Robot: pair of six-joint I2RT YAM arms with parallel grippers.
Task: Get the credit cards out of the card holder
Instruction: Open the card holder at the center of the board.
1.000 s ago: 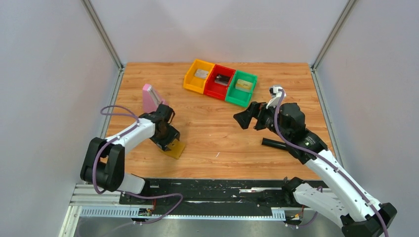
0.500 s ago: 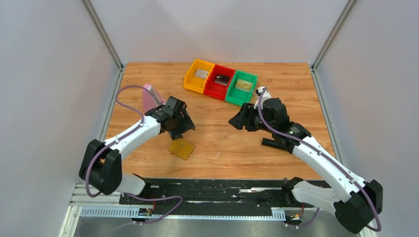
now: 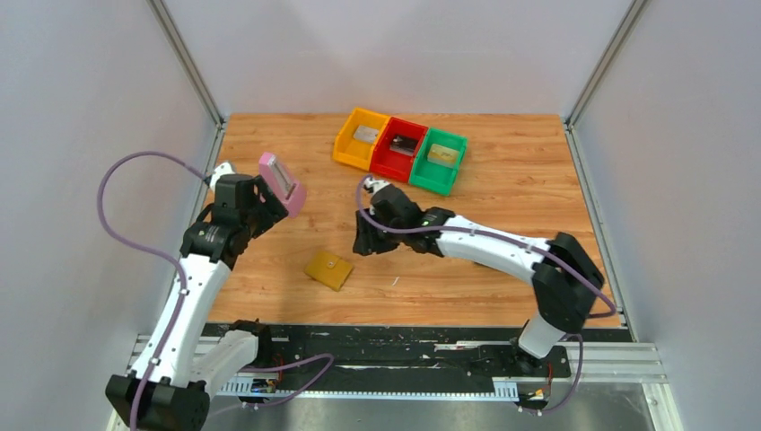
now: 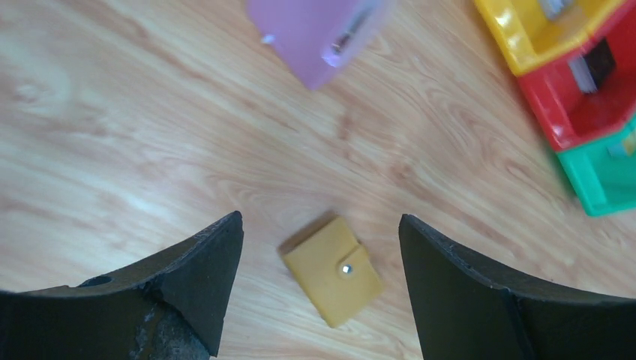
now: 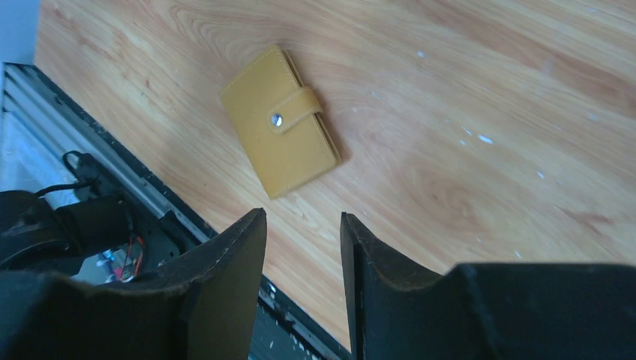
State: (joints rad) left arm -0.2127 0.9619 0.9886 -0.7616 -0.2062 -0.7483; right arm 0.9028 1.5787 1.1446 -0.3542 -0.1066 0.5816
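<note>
Since a sec ago the left gripper (image 4: 321,220) has let go of the mustard-tan flat bifold card holder (image 3: 328,268) and pulled back beside the pink rectangular block (image 3: 283,184); the right gripper (image 5: 301,216) has swung over twd the holder. Top view: holder lies shut on the wooden table (image 3: 511,189), touching neither gripper; credit cards (image 3: 363,134) sit in the yellow-red-green plastic bins (image 3: 391,171). L wrist: jaws wide apart, empty. R wrist: jaws narrowly parted, nothing gripped; holder's tab snapped.

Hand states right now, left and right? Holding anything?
Left hand: open wide, holding nothing.
Right hand: open only narrowly, holding nothing.
</note>
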